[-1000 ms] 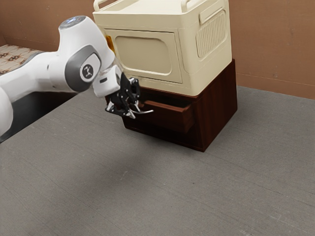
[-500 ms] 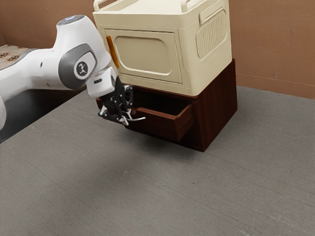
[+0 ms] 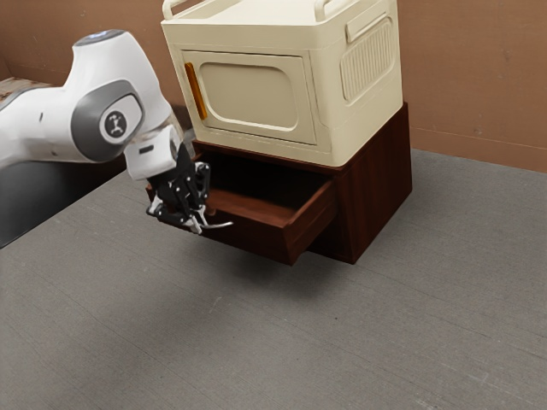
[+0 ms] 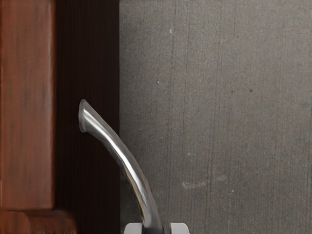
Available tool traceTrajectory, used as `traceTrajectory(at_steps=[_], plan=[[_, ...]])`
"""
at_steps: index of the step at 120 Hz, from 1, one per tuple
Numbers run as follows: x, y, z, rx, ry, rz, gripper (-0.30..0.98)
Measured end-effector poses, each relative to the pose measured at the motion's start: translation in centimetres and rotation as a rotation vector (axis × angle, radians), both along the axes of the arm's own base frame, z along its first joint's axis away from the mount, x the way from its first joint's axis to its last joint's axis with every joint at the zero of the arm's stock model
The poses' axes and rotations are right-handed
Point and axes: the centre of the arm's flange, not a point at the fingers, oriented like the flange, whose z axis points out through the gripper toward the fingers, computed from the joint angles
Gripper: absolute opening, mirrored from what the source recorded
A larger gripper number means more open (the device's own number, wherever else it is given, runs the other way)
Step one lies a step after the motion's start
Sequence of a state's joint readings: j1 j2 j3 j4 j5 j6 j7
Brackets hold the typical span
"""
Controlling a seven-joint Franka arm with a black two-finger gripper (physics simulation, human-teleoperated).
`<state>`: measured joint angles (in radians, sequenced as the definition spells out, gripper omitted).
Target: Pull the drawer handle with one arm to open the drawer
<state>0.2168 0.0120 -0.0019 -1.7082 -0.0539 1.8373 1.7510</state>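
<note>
The desk [image 3: 402, 342] carries the brown cabinet [image 3: 380, 184], and the cream box [image 3: 328, 115] sits on top; all three are where they were. The arm [image 3: 51, 124] has drawn back toward the exterior view's left and a little lower, so the box's orange grip [image 3: 196, 90], partly covered a second ago, is in full sight. The drawer [image 3: 256, 237] has come out with it, clearly farther than half a second ago, and is well open, jutting over the desk. Its wooden bottom shows, dark toward the back. The arm's end hides the front's corner at the exterior view's left. The curved metal handle [image 4: 131, 168] is on the drawer's front; the jaws stand narrow, clasping it from both sides.
</note>
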Motion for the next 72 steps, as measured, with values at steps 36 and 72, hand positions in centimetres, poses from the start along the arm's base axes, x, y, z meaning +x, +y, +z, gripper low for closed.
traceTrajectory(at_steps=[36, 72], plan=[[-2.8, -0.3, 0.0, -0.003, 0.010, 0.014, -0.04], [-4.9, -1.6, 6.2, 0.012, -0.106, 0.006, 0.31]])
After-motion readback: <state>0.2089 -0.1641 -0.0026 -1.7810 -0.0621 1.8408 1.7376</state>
